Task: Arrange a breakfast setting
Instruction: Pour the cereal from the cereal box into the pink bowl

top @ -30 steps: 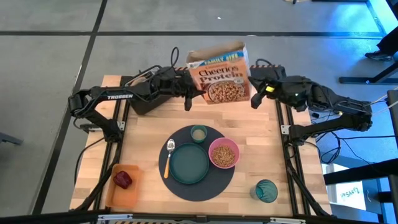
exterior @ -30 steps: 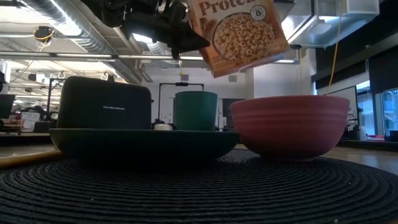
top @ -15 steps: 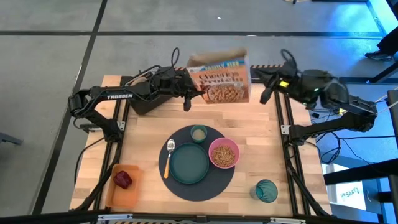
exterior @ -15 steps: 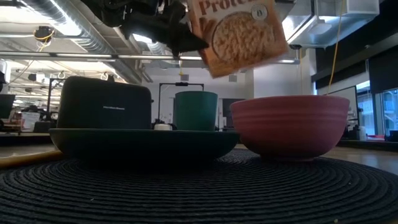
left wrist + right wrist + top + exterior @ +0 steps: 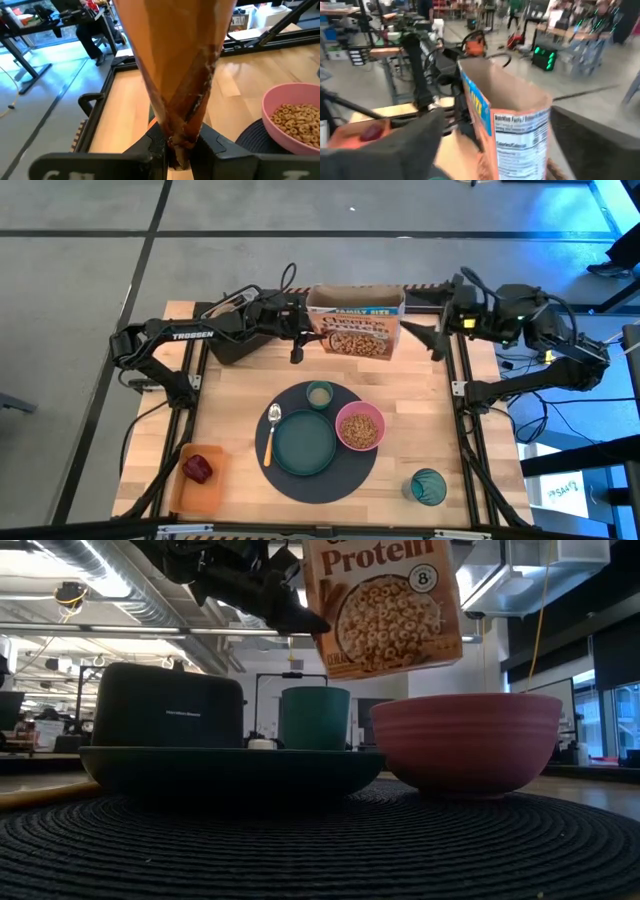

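My left gripper (image 5: pixel 303 337) is shut on an orange cereal box (image 5: pixel 355 326) held upright above the table's far middle, its open top (image 5: pixel 355 299) up. The box also shows in the low view (image 5: pixel 385 602). My right gripper (image 5: pixel 437 332) is open, to the right of the box and apart from it. A round dark mat (image 5: pixel 352 477) carries a teal plate (image 5: pixel 305 442), a pink bowl (image 5: pixel 360 426) with cereal, a small green cup (image 5: pixel 320 393) and an orange-handled spoon (image 5: pixel 271 432). A teal tumbler (image 5: pixel 428 486) stands at the near right. A red apple (image 5: pixel 197 468) lies at the near left. No bagel shows. My left gripper pinches the box's left edge (image 5: pixel 181 134), in its lower part, between its two fingers. The fingers (image 5: pixel 312 620) come about level from the table's left. The box is lifted clear of the table and stands nearly upright, open top up.
A black toaster (image 5: pixel 228 348) stands at the far left under my left arm. The apple lies on a flat orange tray (image 5: pixel 186 490). Bare wood shows between the mat and the table's far edge and along the right side.
My right gripper has opened and risen beside the box. The box, tilted back with its front showing from above, has tipped upright in my left gripper and come a little lower.
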`<state>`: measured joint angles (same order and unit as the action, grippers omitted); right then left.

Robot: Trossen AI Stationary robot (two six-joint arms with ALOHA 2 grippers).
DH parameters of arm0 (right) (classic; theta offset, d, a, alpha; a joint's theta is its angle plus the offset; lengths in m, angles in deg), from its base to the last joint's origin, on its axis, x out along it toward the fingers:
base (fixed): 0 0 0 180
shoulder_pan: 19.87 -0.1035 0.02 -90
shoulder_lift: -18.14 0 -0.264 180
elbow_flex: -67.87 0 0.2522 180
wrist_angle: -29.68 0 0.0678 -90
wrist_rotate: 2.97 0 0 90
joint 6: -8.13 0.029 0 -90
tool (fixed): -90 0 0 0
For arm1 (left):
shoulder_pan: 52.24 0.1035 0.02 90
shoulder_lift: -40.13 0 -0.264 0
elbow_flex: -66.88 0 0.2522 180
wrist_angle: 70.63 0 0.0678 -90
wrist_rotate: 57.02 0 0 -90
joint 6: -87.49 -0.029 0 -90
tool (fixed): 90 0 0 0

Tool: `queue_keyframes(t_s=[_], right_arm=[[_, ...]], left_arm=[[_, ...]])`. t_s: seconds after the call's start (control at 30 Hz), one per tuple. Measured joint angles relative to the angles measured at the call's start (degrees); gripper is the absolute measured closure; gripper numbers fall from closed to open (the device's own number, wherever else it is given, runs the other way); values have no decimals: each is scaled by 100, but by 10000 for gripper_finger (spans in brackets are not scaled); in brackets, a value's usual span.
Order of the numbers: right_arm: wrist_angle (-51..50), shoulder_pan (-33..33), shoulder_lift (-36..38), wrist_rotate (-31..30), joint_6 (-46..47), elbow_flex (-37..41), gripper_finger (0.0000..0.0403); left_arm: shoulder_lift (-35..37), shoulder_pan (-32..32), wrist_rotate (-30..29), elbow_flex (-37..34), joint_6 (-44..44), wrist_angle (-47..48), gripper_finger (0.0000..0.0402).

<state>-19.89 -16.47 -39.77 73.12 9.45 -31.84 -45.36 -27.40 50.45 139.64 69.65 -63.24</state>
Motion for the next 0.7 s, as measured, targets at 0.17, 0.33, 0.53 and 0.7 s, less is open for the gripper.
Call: queue_keyframes(t_s=[0.17, 0.33, 0.53, 0.7], right_arm=[[-172, 1, -337, -187, 78, -2, 26], [-59, 1, -619, -143, -13, 0, 88], [-70, 0, -694, -198, -20, 0, 287], [-88, -2, -646, -746, -22, 0, 387]], left_arm=[[0, -8, 164, 0, -203, -24, 358], [0, -101, 163, 0, -330, -19, 358], [0, -226, 147, 0, -57, -27, 351], [0, -278, 41, 0, 209, -110, 310]])
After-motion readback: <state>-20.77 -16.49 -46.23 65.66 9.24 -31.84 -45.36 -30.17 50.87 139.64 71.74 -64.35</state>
